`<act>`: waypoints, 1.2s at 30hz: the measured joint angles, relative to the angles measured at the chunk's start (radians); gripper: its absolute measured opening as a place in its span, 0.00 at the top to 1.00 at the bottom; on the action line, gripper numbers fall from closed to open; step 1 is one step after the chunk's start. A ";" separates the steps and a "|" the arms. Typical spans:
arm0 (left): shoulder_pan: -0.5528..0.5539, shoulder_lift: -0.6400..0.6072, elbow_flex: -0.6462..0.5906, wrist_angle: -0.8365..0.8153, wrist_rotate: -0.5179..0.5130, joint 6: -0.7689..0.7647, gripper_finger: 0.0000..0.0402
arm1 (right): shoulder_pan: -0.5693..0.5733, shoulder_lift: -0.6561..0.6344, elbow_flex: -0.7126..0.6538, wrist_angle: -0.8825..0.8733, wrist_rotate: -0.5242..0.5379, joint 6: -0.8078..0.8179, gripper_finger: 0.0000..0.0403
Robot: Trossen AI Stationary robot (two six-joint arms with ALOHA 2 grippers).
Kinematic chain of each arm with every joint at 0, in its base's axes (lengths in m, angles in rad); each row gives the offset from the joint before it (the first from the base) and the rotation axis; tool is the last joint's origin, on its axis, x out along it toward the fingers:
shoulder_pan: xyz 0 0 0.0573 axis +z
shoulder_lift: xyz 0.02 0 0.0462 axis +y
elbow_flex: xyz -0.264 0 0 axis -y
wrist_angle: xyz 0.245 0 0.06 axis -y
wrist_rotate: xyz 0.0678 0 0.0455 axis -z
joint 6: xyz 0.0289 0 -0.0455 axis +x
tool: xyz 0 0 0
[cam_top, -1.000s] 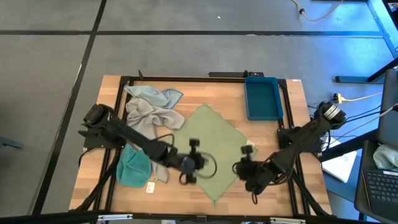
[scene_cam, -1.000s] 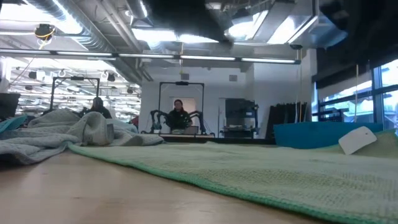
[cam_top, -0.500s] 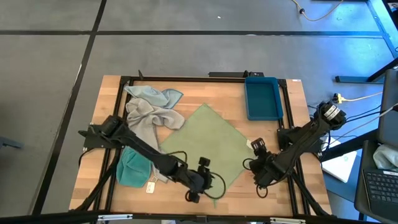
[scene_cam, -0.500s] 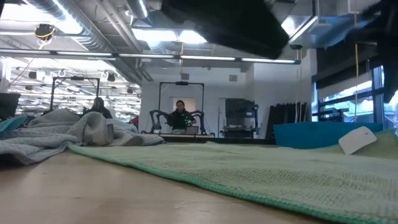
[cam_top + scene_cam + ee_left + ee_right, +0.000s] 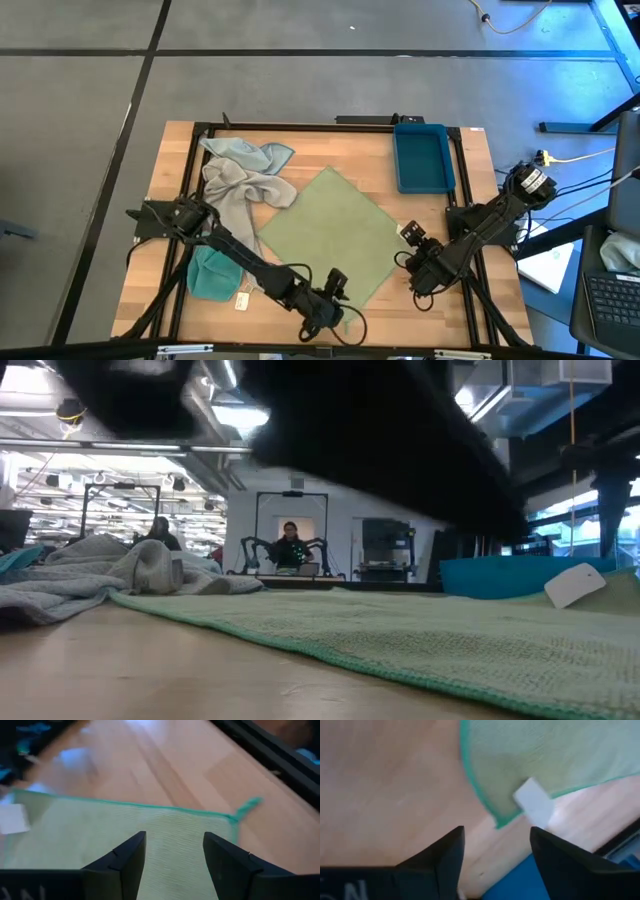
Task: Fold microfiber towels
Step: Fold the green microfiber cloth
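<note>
A pale green microfiber towel (image 5: 325,235) lies spread flat as a diamond on the table's middle. My left gripper (image 5: 335,292) hovers open over its near corner (image 5: 234,816), the fingers (image 5: 127,860) above the cloth. My right gripper (image 5: 412,247) hangs open over the towel's right corner, beside the white tag (image 5: 535,802). Grey (image 5: 240,185) and pale blue (image 5: 250,152) towels lie bunched at the far left. A teal towel (image 5: 213,272) lies at the near left.
A blue plastic tray (image 5: 422,155) stands at the far right. A black frame runs around the table's edges (image 5: 300,127). In the low view a dark arm fills the top, and a person sits in the room far behind the table.
My left gripper has gone down and toward the table's near edge, to the green towel's near corner. My right gripper has sunk and shifted toward the right edge, to the corner with the tag, and has rolled. The towel has stayed flat.
</note>
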 joint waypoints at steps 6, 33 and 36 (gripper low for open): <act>-0.001 0.000 0.000 0.003 -0.062 -0.043 0.52 | 0.002 0.000 -0.034 0.096 -0.010 -0.141 0.58; -0.015 0.000 0.000 -0.055 -0.276 -0.183 0.52 | 0.017 0.000 -0.118 0.192 0.026 -0.221 0.80; -0.015 0.000 0.000 -0.061 -0.278 -0.206 0.52 | 0.017 0.000 -0.131 0.152 0.024 -0.219 0.82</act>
